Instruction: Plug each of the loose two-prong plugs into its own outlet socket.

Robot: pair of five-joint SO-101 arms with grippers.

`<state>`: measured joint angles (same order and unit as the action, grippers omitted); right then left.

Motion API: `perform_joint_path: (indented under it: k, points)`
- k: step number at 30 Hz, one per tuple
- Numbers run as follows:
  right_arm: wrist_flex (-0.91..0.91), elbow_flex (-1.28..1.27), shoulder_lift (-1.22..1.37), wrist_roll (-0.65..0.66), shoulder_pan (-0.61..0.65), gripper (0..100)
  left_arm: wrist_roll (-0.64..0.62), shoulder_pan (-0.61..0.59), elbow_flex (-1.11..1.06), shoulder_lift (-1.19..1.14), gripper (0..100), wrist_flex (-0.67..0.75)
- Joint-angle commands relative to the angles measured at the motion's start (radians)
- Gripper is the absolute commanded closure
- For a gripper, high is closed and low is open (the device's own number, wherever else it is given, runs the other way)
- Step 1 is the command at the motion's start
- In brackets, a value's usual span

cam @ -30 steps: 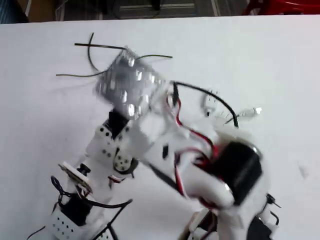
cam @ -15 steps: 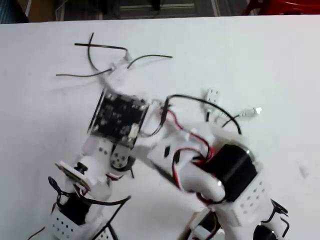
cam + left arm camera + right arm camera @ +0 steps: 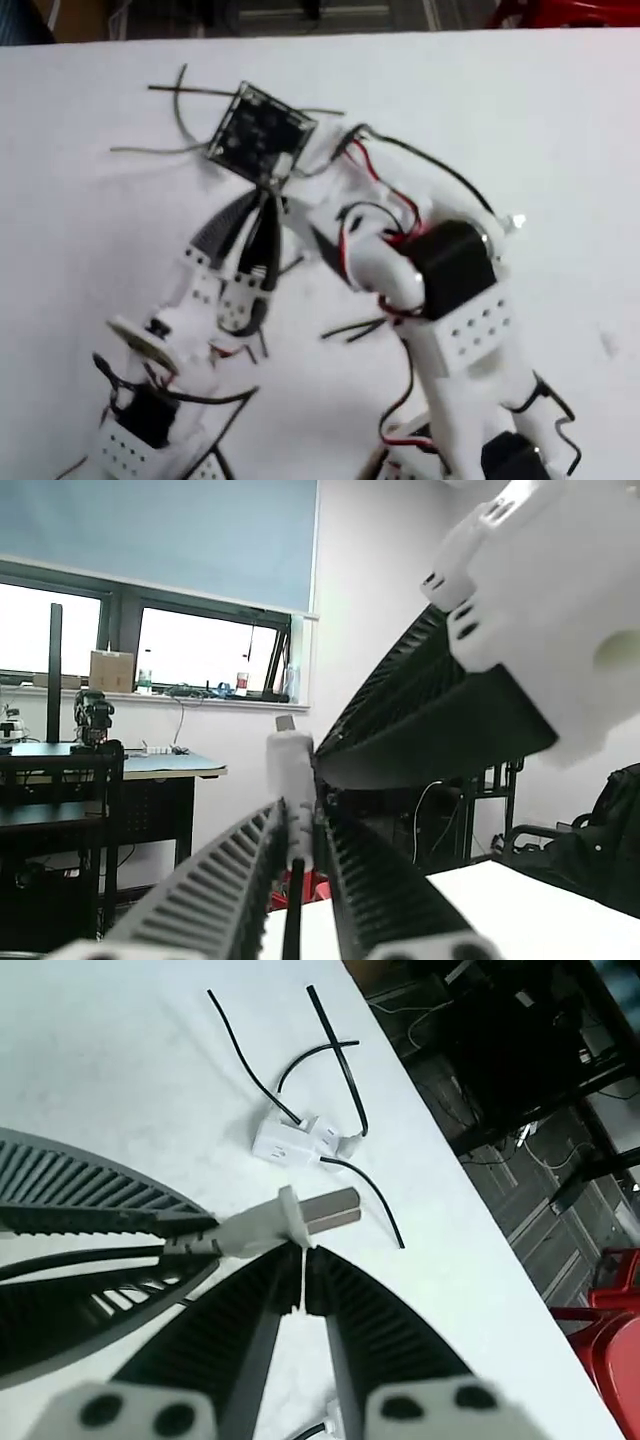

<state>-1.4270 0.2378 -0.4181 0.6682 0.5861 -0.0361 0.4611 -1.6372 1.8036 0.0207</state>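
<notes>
Gripping a white plug (image 3: 290, 765), left gripper (image 3: 298, 812) faces windows (image 3: 200, 665); right gripper (image 3: 302, 1265) closed against it; white table (image 3: 120, 1080) below.

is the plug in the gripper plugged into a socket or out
Out. The plug is held in the air by the left gripper, both prongs bare, apart from the outlet socket on the table.

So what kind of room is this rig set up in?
Probably an office or lab workroom. The work surface is a plain white table. Around it are a wide window with a roller blind, a dark desk carrying equipment and cables, and a red chair beyond the table's far edge.
</notes>
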Motion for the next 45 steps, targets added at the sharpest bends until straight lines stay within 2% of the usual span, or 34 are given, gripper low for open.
perform_joint_path:
  k: [1,11,15,20,29,45]
  points:
    - [0.033,0.015,-0.031,0.005,0.008,97.9,0.003,0.005,0.026,0.015,98,0.017]
    - [-0.081,0.167,-0.137,-0.003,0.249,97.9,0.003,0.008,0.026,0.015,98,-0.018]
    - [-0.054,0.114,-0.116,-0.003,0.265,97.9,0.003,0.007,0.026,0.015,98,-0.025]
    - [-0.042,0.072,-0.045,0.003,0.179,97.9,0.003,0.005,0.026,0.015,98,-0.025]
    - [0.082,0.068,0.093,0.006,-0.045,97.9,0.005,0.005,0.026,0.015,98,-0.025]
    - [0.085,0.075,0.114,0.006,-0.09,97.9,0.006,0.005,0.025,0.015,98,-0.025]
